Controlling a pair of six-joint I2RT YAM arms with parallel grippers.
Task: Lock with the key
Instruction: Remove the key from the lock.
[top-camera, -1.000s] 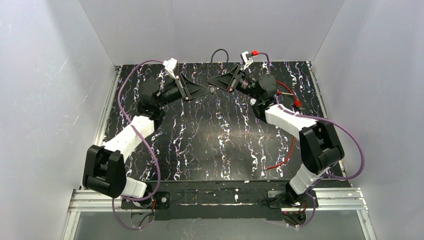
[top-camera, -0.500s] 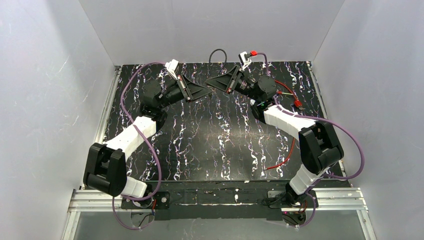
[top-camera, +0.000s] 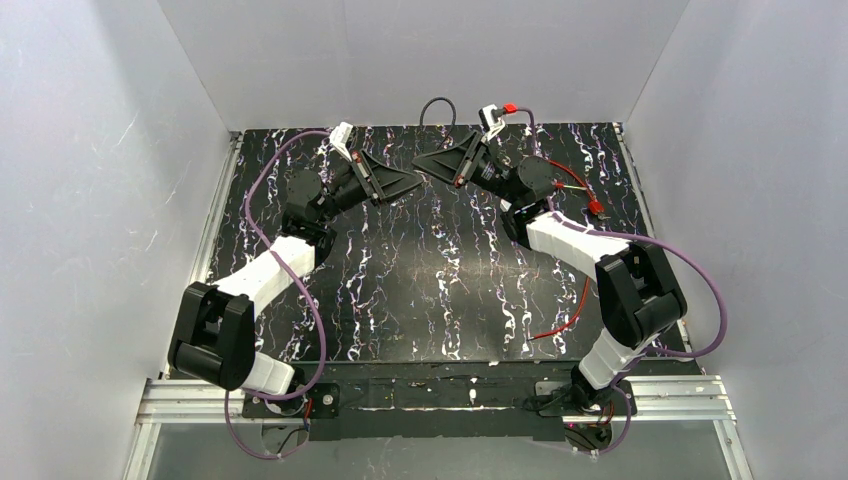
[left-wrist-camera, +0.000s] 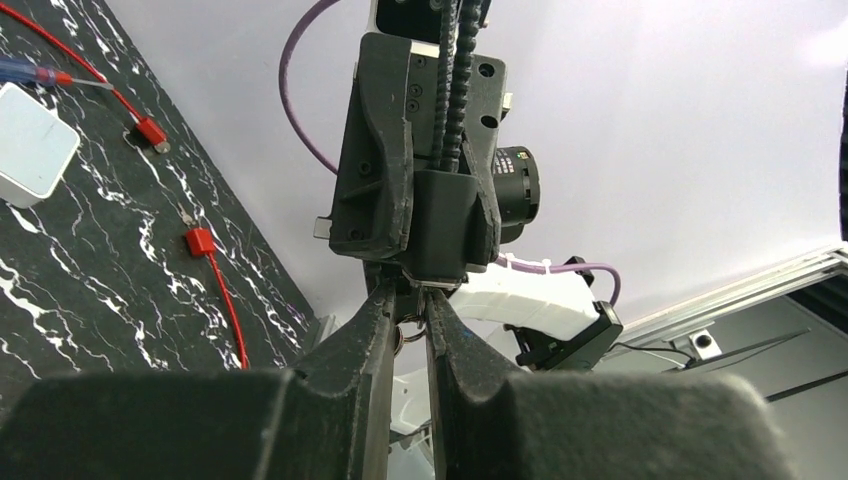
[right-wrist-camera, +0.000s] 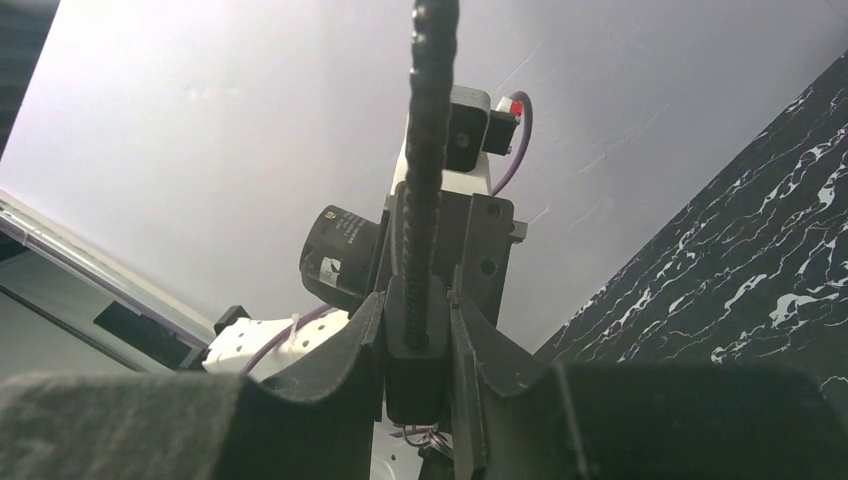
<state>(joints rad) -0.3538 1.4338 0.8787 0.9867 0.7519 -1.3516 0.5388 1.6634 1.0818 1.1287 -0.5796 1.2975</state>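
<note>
Up off the table (top-camera: 440, 300) at the far middle, nose to nose. Clamping the black body of the lock (right-wrist-camera: 415, 340) firmly in the right gripper (top-camera: 424, 163); pinching the left gripper (top-camera: 410, 182) almost fully together on what looks to be the key (left-wrist-camera: 428, 288). Holding the lock in the air like this for a reason, surely: face turned toward the other arm, body braced against the twist to come. Leaving the braided cable (right-wrist-camera: 430, 110) free, rising straight up from the body and looping toward the back wall. Lining the key side up dead on the lock's face, tips right at it, touching or very nearly. Now for the trouble spots. Can't make out the keyway at all, hidden behind the left fingers (left-wrist-camera: 360, 340) in that wrist view. Hardly any of the key itself on show, just a glint of metal at the tips and a bit of key ring (left-wrist-camera: 405, 335) in the gap. Impossible to say whether seated in the slot or only resting against it. From above, only two black wedges tip to tip, far too small to read. Judging by all that: insertion step, with the locking turn not yet made.
</note>
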